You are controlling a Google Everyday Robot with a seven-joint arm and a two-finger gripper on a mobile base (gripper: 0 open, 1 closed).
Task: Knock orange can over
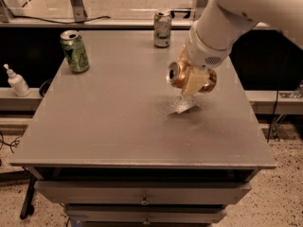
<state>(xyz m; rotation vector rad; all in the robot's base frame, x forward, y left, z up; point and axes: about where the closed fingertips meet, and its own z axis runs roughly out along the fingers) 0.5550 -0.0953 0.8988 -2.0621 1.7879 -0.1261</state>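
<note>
The orange can [176, 74] lies on its side in my gripper [193, 81], with its silver top facing left. It hangs just above the grey table [109, 126], right of the middle. The cream fingers [194, 83] are shut around the can's body, and the white arm comes down from the upper right. A bright patch on the table sits right under the can.
A green can [74, 51] stands upright at the table's far left. A pale white-and-green can [162, 29] stands at the far edge, behind my gripper. A white pump bottle [16, 81] sits on a ledge to the left. Drawers [142, 193] lie below the front edge.
</note>
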